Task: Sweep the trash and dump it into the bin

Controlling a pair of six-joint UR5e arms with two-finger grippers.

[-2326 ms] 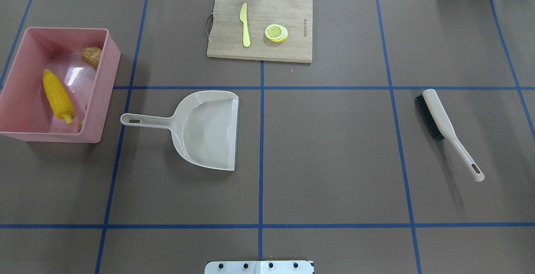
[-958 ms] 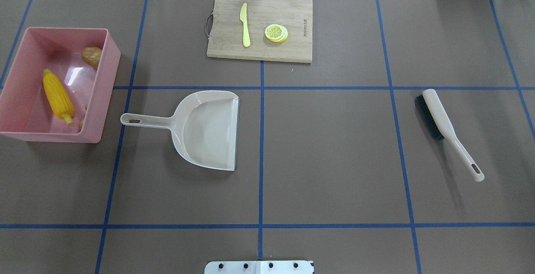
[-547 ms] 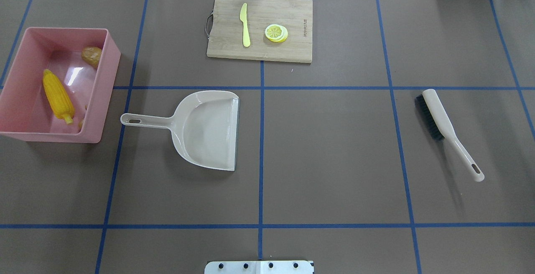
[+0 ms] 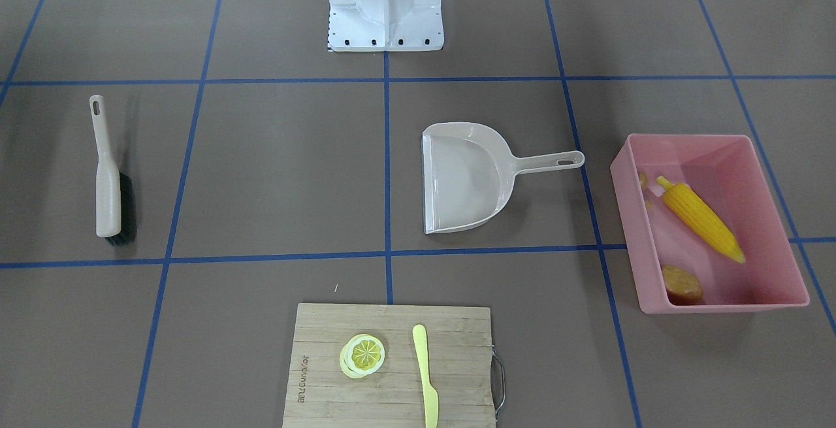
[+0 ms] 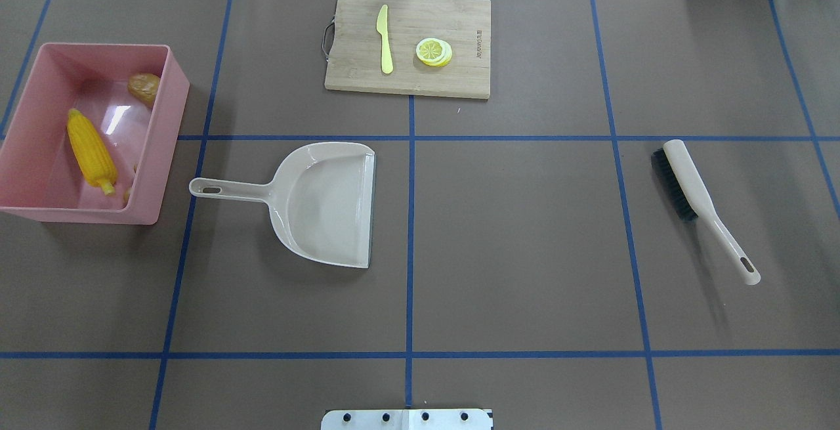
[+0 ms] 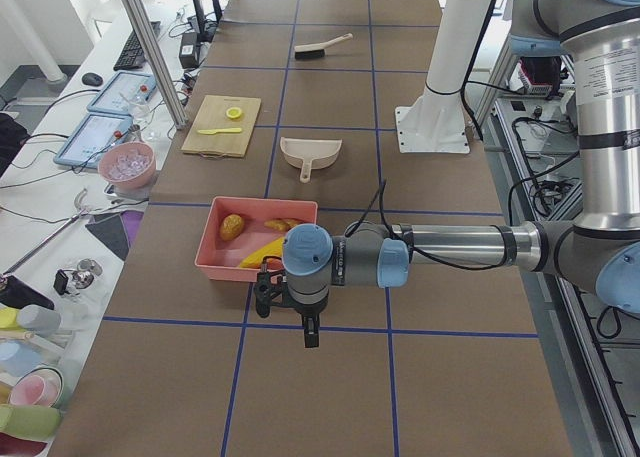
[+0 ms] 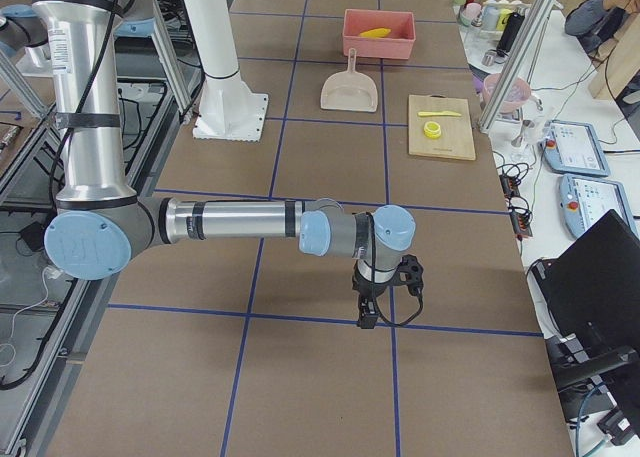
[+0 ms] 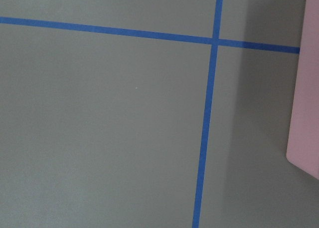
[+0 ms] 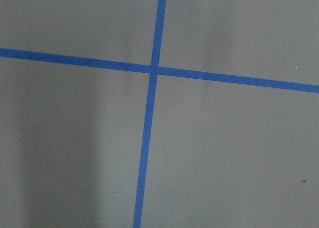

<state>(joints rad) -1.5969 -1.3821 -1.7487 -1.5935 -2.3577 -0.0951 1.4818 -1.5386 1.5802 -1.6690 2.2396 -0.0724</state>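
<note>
Pink rectangular plastic bin (image 5: 164, 148) is holding yellow corn cob (image 5: 92, 151), brown lumpy potato (image 5: 144, 87), tan ginger root (image 6: 278, 224) | nothing is moving since earlier: job looking done | left gripper (image 6: 308, 335), right gripper (image 7: 368, 312) hanging away; jaw opening: both open

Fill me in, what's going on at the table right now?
Nothing is being handled at the moment. The corn cob, potato and ginger root all lie inside the pink bin. The dustpan sits empty on the table beside the bin, and the brush lies alone on the far side. The left hand and right hand hang over bare table, touching neither tool. Both are open.
</note>
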